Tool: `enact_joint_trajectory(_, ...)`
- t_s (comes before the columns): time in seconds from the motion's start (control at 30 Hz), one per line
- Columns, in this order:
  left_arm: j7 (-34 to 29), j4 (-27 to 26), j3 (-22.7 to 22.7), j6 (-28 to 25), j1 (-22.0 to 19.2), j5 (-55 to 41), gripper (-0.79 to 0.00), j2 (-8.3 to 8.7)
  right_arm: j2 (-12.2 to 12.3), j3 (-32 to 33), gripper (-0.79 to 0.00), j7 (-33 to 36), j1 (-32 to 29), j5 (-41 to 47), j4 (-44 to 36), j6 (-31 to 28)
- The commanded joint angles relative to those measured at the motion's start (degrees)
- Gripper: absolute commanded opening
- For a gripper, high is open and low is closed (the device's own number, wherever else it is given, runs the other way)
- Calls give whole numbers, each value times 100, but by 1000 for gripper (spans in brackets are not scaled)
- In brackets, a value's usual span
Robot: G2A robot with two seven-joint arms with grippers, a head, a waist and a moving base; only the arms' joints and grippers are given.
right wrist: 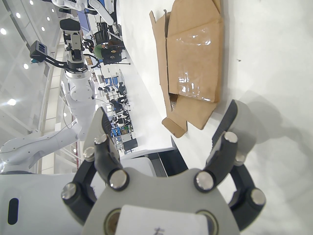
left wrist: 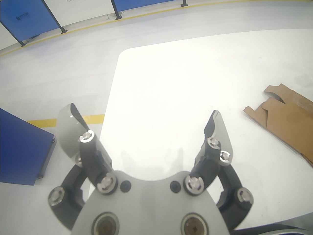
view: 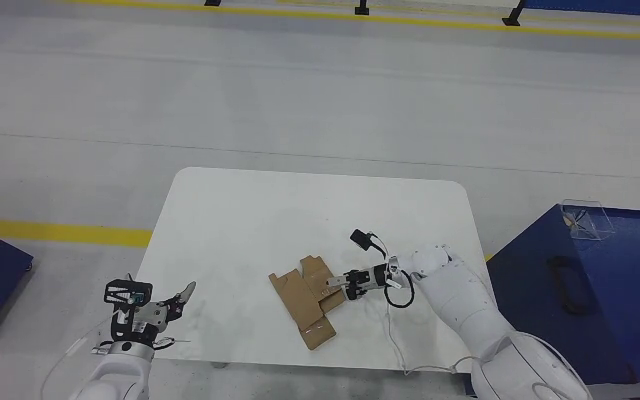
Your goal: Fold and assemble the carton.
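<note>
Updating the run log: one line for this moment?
carton: flattened on table | right gripper: open, beside carton | left gripper: open, apart

Flat brown carton (view: 308, 300) on the table (view: 250, 210)
Unfolded, flaps splayed, clear tape on one panel, near the table's robot-side edge.

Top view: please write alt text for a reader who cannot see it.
A flattened brown cardboard carton lies on a white rounded table. The right gripper is open close beside the carton; the left gripper, also open, is at a table corner, apart from it.
</note>
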Motion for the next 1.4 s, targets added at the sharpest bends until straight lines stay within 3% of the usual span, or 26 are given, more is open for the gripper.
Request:
enact_joint_trajectory(0.0, 0, 0, 0, 0, 0, 0, 0, 0, 2, 3, -379, -4, 1, -8, -2, -4)
enact_joint_trajectory(0.03, 0, 0, 0, 0, 0, 0, 0, 0, 2, 3, -382, -4, 1, -8, -2, -4)
enact_joint_trajectory(0.07, 0, 0, 0, 0, 0, 0, 0, 0, 2, 3, -68, -4, 1, -8, -2, -4)
enact_joint_trajectory(0.1, 0, 0, 0, 0, 0, 0, 0, 0, 2, 3, -68, -4, 1, -8, -2, -4)
enact_joint_trajectory(0.13, 0, 0, 0, 0, 0, 0, 0, 0, 2, 3, 0, -4, 1, -8, -2, -4)
enact_joint_trajectory(0.47, 0, 0, 0, 0, 0, 0, 0, 0, 25, 33, 0, -147, -63, -16, -129, 32)
enact_joint_trajectory(0.83, 0, 0, 0, 0, 0, 0, 0, 0, 167, 200, 0, -342, -398, -48, -590, 552)
enact_joint_trajectory(1.1, 0, 0, 0, 0, 0, 0, 0, 0, 78, 177, 0, -352, -412, 19, -430, 736)
enact_joint_trajectory(1.37, 0, 0, 0, 0, 0, 0, 0, 0, -111, 17, -154, -812, -316, -219, -154, 741)
